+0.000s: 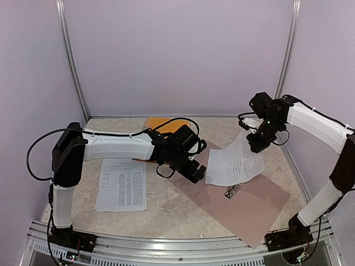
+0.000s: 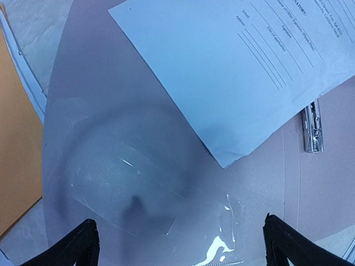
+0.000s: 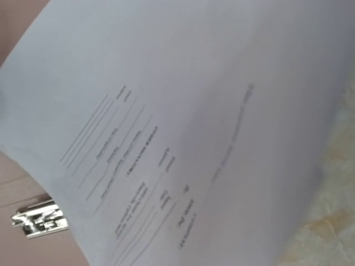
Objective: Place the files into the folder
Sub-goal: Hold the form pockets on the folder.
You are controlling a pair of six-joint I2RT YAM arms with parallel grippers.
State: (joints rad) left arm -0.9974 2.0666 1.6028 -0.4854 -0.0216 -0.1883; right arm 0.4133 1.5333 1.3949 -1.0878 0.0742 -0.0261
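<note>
While right gripper (image 1: 257,144) pinches sheet (image 1: 236,163) — fingers unseen, left gripper (image 2: 180,233) gaping, clip (image 2: 312,128) part-covered

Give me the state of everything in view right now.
left claw: open, empty.
right claw: shut on sheet.
sheet: held up by one corner over folder.
folder: open, flat on table.
stack of files: flat on table, outside folder.
</note>
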